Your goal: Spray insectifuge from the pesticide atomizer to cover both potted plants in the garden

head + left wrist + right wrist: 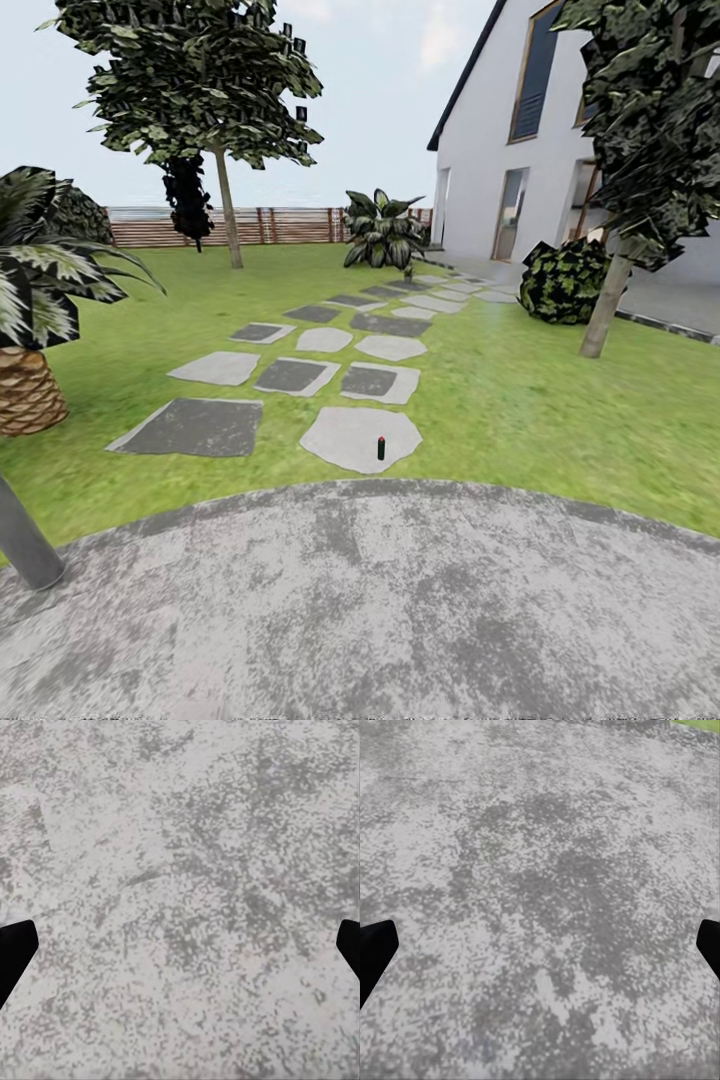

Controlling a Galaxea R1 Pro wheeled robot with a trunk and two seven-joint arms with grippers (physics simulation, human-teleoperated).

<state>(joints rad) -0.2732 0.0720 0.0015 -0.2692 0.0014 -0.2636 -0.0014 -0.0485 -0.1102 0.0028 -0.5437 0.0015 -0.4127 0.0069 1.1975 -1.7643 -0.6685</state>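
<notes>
Bottle spotted: the pesticide atomizer [381, 448] stands upright on the nearest pale stepping stone [350, 435], just past the edge of the grey paved circle [360, 600], and the robot looks at it from well back on that paving. Both wrist cameras stare down at speckled grey ground; the left gripper [180, 945] has its jaws wide apart, dark fingertips [15, 952] at the frame edges, and the right gripper [540, 945] is spread the same way, nothing held in either. Trouble could come from several places. That bottle is slim and tall for its base, so a finger arriving slightly off-line would likely tip it onto the stone or roll it into the lawn [520, 400]. A careless approach might also bump it with the base. The grey post [25, 545] stands close on the left, a snag for any swing that way. No small potted plants can be made out, so finding them comes later.
</notes>
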